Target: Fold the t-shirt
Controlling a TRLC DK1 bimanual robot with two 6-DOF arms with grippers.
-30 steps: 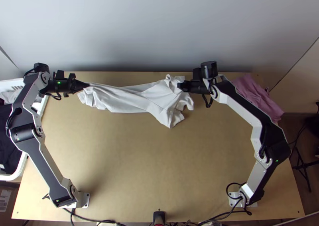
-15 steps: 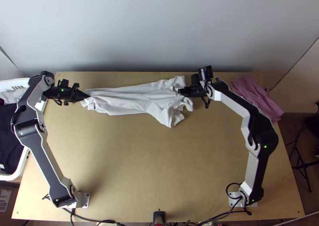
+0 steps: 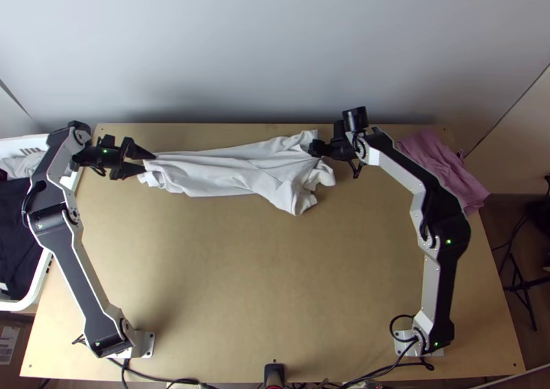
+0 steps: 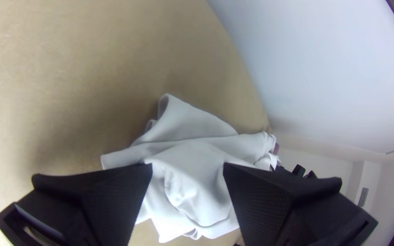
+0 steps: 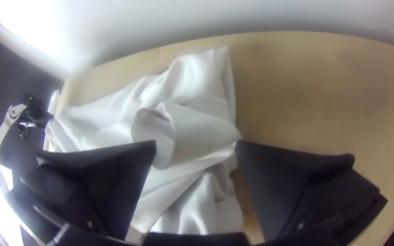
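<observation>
Where the white t-shirt (image 3: 227, 172) lies: along the far side of the light wooden table (image 3: 261, 286), gathered into a long creased strip, broader and more bunched at its right end
Left gripper (image 3: 150, 162): at the strip's left end; fingers spread, cloth showing between them in the left wrist view
Right gripper (image 3: 314, 147): at the bunched end; fingers spread, a raised fold showing between them in the right wrist view
Pink cloth (image 3: 443, 165): near the table's far right corner
White basket (image 3: 38, 279): beside the table's left edge, dark cloth (image 3: 14, 245) inside
</observation>
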